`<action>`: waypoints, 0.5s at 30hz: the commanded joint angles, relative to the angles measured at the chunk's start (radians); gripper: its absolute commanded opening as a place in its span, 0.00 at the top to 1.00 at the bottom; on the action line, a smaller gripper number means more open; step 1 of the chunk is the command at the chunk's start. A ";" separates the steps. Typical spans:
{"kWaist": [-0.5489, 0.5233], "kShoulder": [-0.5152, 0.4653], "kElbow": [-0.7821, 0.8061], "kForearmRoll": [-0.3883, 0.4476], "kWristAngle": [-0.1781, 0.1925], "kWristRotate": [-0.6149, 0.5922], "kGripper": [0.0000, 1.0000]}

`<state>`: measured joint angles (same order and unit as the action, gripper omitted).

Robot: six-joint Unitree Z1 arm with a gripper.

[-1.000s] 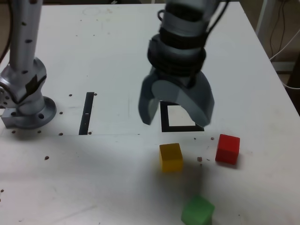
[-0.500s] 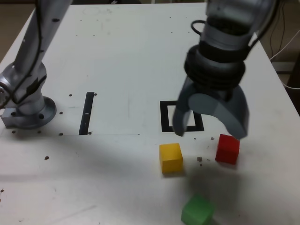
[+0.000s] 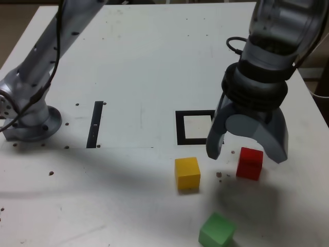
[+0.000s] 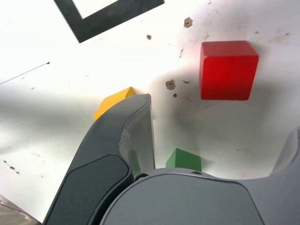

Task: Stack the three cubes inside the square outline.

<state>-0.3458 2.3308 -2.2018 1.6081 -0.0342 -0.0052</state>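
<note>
My gripper (image 3: 245, 153) hangs open and empty, its jaws spread wide just above the red cube (image 3: 250, 163), which lies on the white table at the exterior view's right. The yellow cube (image 3: 187, 173) sits to the left of the red one in that view, and the green cube (image 3: 217, 230) is near the front edge. The square outline (image 3: 180, 128) is just behind the yellow cube, with nothing in it. In the wrist view the red cube (image 4: 228, 70) lies between the two fingers (image 4: 126, 136). The yellow cube (image 4: 115, 101) and green cube (image 4: 183, 159) peek past one finger, and a corner of the square outline (image 4: 117, 14) shows.
A narrow black strip (image 3: 95, 123) is marked on the table at the exterior view's left, near the arm's base (image 3: 31, 121). Small dark specks dot the tabletop. The table's right edge (image 3: 308, 87) runs close behind the gripper.
The gripper has swung from over the square outline towards the exterior view's right and now hangs over the red cube. Its jaws stayed open. The cubes have not moved.
</note>
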 commanded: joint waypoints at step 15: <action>0.030 0.109 -0.072 0.004 0.000 0.034 0.02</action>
<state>-0.3158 2.4289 -2.2641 1.6032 -0.0319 0.0259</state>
